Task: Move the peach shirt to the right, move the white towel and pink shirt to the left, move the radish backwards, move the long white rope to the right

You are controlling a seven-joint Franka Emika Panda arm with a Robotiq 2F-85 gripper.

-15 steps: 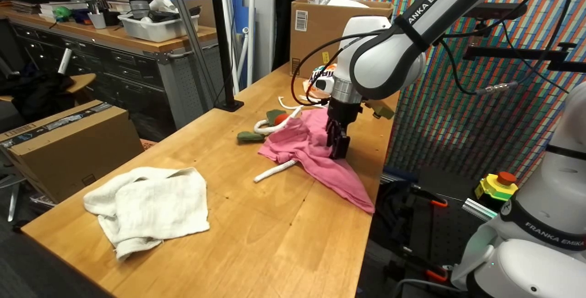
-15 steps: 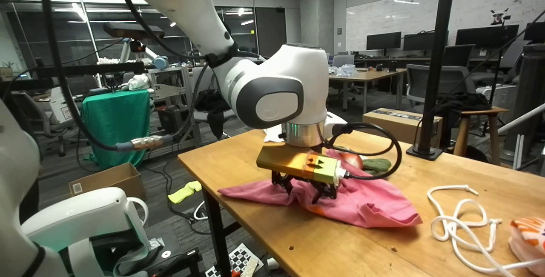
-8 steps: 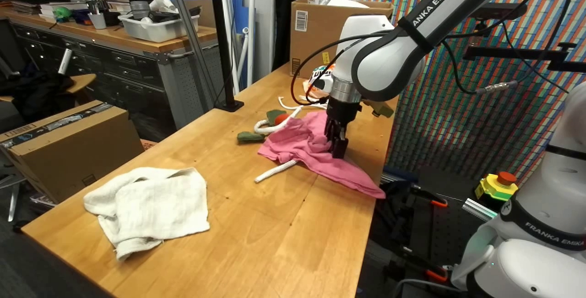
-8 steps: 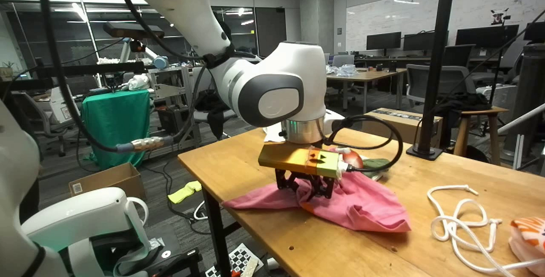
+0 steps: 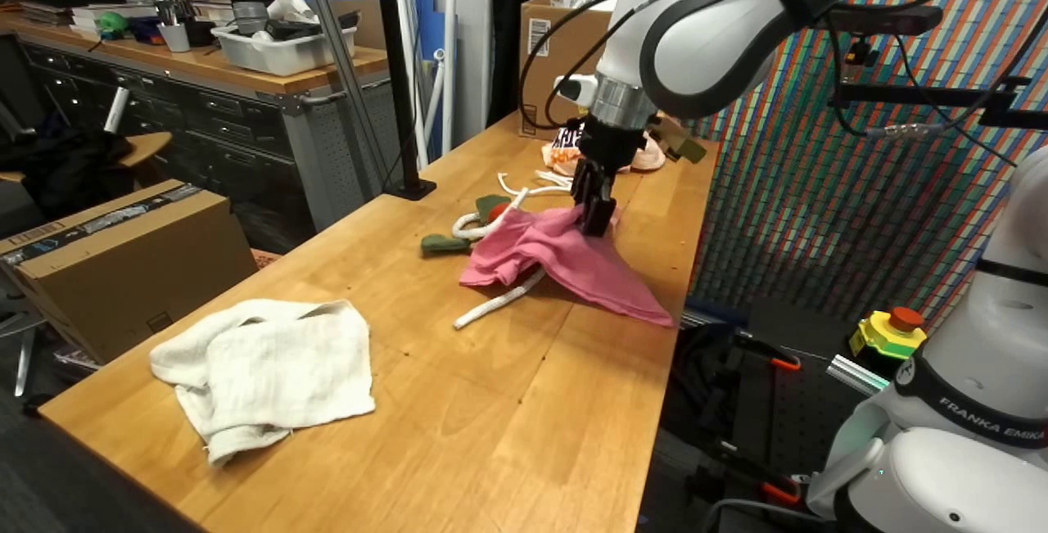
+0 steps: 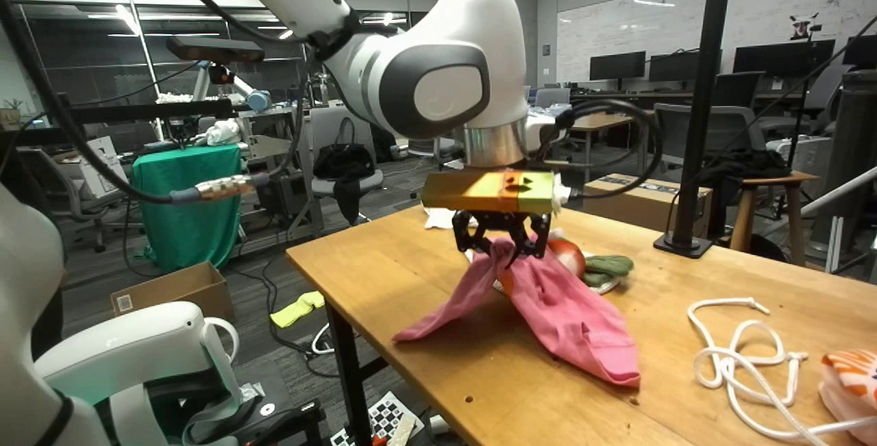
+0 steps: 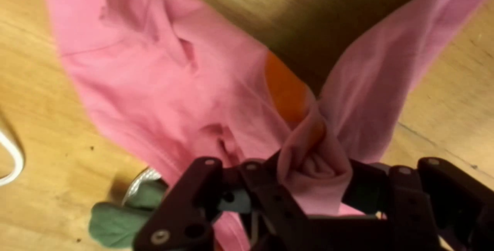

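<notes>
One bunched fold of the pink shirt (image 5: 565,255) is pinched in the gripper (image 6: 505,251), whose jaws are closed on the cloth and hold it up off the wooden table (image 5: 458,435). From that grip, in an exterior view, two sides of the garment slope down to the wood, toward 7 or 8 o'clock and toward 4 or 5 o'clock. An orange patch (image 7: 285,85) on the pink fabric shows in the wrist view, between 11 and 12 o'clock from the pinched knot.

Taken from the shirt in an exterior view, the radish (image 5: 497,211), mostly hidden, peeks out at 10 o'clock, and a green leafy piece (image 5: 446,245) rests at 9. A thick white rope (image 5: 471,230) curls past the radish; a rope end (image 5: 498,306) sticks out from beneath the shirt at 8 o'clock, any join between them covered. Farther out toward 8, well apart, lies the creased white towel (image 5: 270,369). The peach shirt (image 5: 567,155) sits crumpled between 12 and 1 o'clock, with a looped white rope (image 6: 750,366) near it.
</notes>
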